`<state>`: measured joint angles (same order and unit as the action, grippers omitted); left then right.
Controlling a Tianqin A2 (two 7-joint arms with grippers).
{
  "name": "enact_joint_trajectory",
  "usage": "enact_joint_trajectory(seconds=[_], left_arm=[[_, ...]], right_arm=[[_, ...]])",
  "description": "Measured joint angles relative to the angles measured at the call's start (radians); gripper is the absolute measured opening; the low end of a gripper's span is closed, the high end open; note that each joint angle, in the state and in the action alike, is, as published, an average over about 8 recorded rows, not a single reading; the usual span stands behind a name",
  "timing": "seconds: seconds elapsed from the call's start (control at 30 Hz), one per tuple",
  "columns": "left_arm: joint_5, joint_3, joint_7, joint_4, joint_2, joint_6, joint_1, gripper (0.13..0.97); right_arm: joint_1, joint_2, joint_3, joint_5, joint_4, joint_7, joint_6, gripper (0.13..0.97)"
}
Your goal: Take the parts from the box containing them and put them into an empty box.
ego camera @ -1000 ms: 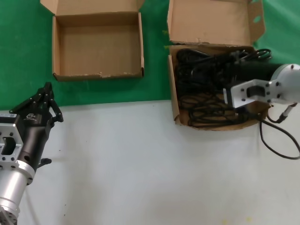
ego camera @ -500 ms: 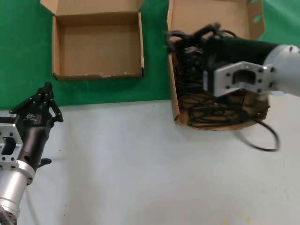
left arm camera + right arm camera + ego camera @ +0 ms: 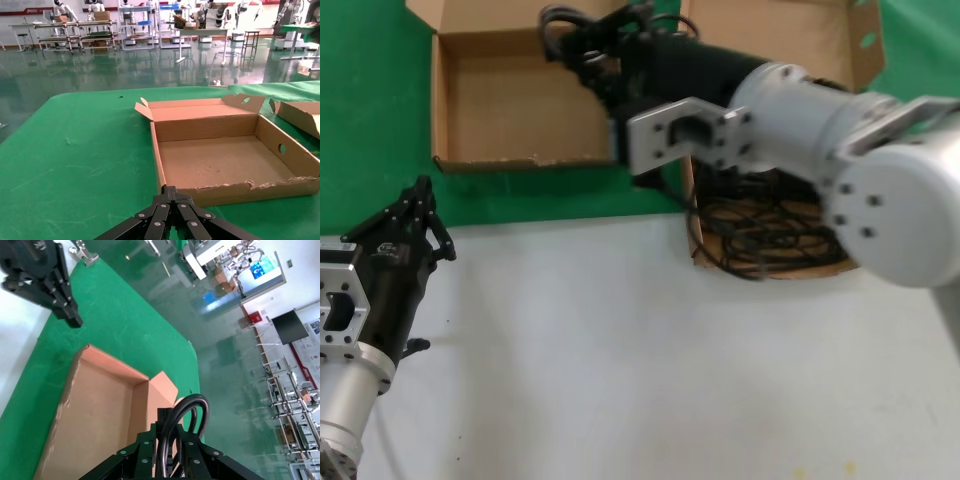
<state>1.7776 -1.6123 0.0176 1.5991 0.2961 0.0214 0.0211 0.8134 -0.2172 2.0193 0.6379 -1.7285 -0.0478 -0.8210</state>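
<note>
The left claw (image 3: 420, 195) hovers closed and idle above the white table (image 3: 620, 350), just short of the small squarish brown cardboard box (image 3: 525, 95). The right claw (image 3: 582, 45) grips a coiled black power cord (image 3: 560, 25) above that box's right wall, beside the larger cardboard box (image 3: 770, 240) holding more cords. Best carry it over the box's middle, lower it, then release. No legible writing appears on either box.
</note>
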Motion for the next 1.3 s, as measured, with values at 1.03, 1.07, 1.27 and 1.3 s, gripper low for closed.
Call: enact_joint_trajectory(seconds=[1.03,1.07,1.27,1.3], left_arm=[[0.0,0.0,0.0,0.0,0.0,0.0,0.0,0.145],[0.0,0.0,0.0,0.0,0.0,0.0,0.0,0.145],[0.0,0.0,0.0,0.0,0.0,0.0,0.0,0.145],[0.0,0.0,0.0,0.0,0.0,0.0,0.0,0.145]], right_arm=[[-0.102,0.108,-0.109,0.046,0.096,0.124,0.204,0.43],[-0.116,0.102,-0.124,0.047,0.071,0.116,0.199,0.45],[-0.211,0.066,-0.206,0.08,-0.058,0.083,0.198,0.565],[-0.226,0.06,-0.216,0.088,-0.073,0.081,0.203,0.591]])
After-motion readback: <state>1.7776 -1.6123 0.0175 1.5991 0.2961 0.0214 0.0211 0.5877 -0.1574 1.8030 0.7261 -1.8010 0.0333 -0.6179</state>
